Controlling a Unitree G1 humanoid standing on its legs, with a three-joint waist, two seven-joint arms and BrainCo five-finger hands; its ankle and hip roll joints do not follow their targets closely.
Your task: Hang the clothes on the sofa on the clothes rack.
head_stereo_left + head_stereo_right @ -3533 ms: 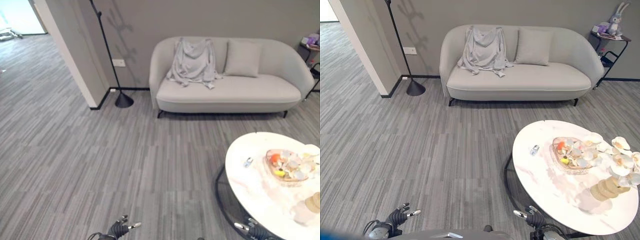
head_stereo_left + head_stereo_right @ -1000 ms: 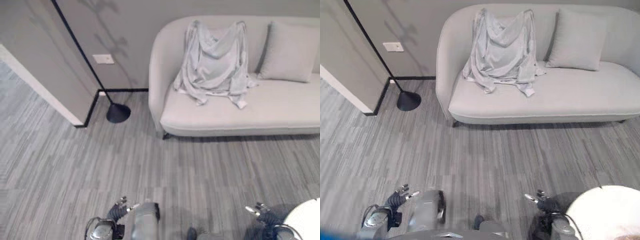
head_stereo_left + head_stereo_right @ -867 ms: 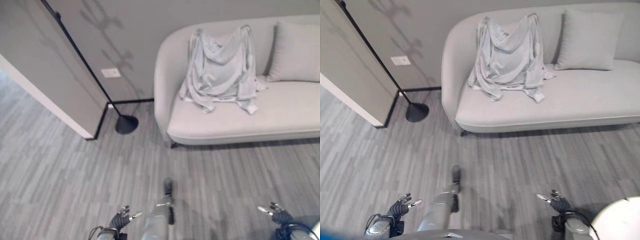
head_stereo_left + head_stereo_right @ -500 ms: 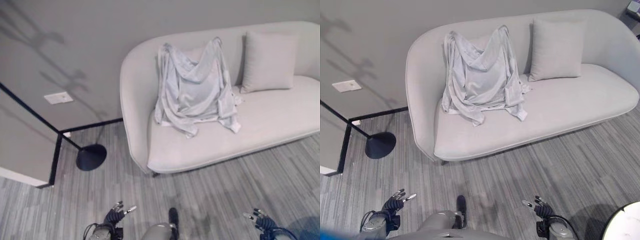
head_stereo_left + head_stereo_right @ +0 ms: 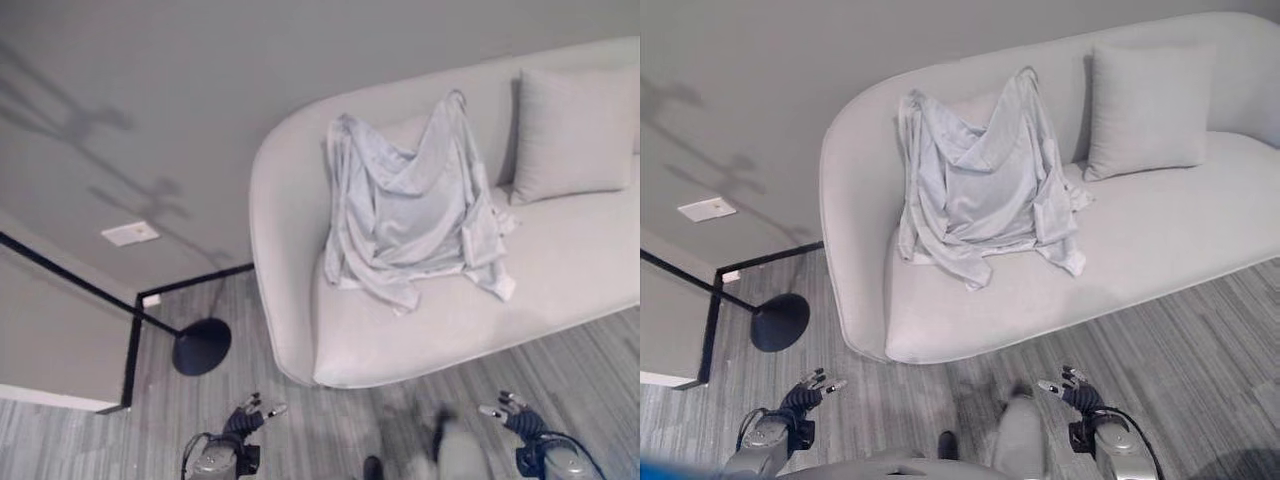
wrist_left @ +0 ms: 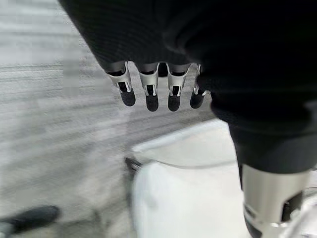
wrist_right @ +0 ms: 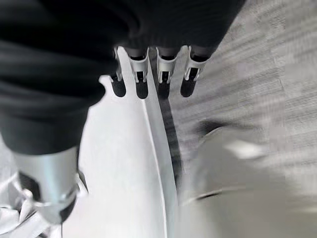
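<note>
Nearest, the left hand (image 5: pixel 800 399) and right hand (image 5: pixel 1077 394) hung low over the floor (image 5: pixel 1200 330), fingers relaxed and apart, holding nothing. Beyond them the sofa's (image 5: pixel 1160 240) front edge lay close. Judged step: approach, then reach; best to grip high at the collar. The pale garment (image 5: pixel 980 190) draped over the backrest near the sofa's left end, well apart from both hands. Furthest left, the rack's base (image 5: pixel 779 321).

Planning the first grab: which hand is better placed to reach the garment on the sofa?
Marginally the right hand: the garment hangs over the sofa backrest slightly nearer it than the left hand. Both are open.
</note>
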